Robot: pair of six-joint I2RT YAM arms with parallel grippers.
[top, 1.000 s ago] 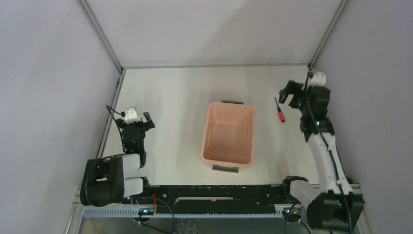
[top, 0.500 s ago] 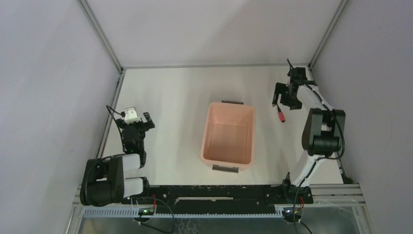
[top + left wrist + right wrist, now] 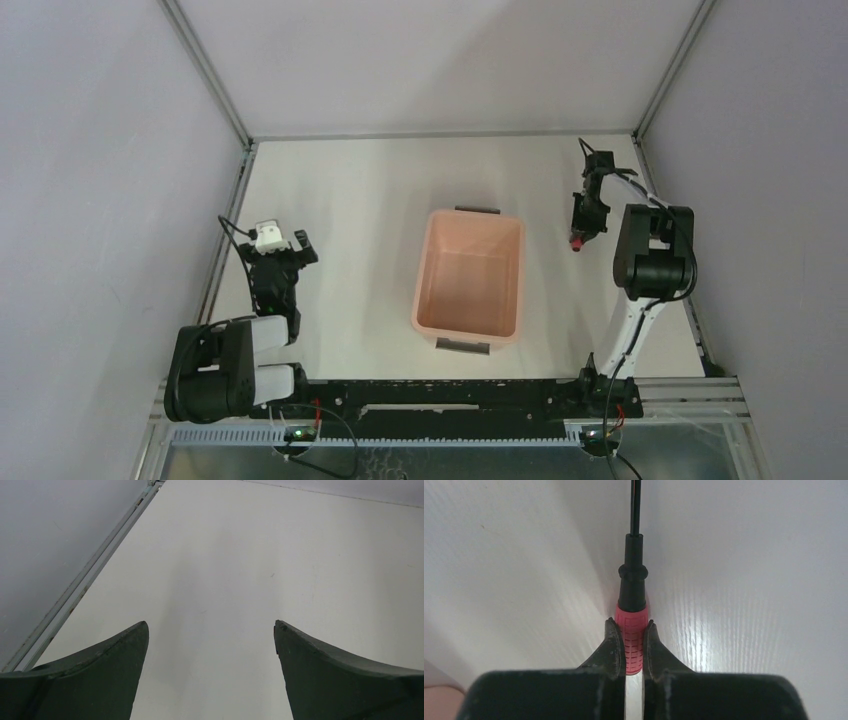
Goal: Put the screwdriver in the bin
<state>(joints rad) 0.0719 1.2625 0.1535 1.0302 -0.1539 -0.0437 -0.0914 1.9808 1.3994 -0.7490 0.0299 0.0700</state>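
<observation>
The screwdriver has a ribbed red handle and a thin black shaft, and it lies on the white table. My right gripper is shut on the red handle, one finger on each side. From above, the right gripper reaches down over the screwdriver, only the red end showing, to the right of the pale pink bin. The bin is empty inside. My left gripper is open above bare table, far left of the bin, and appears from above as the left gripper.
Grey walls and metal rails frame the white table. The bin has dark grey handles at both short ends. A black rail runs along the near edge between the arm bases.
The right arm has swung forward and lowered its gripper onto the screwdriver, then shut on the red handle. The left arm has not moved.
</observation>
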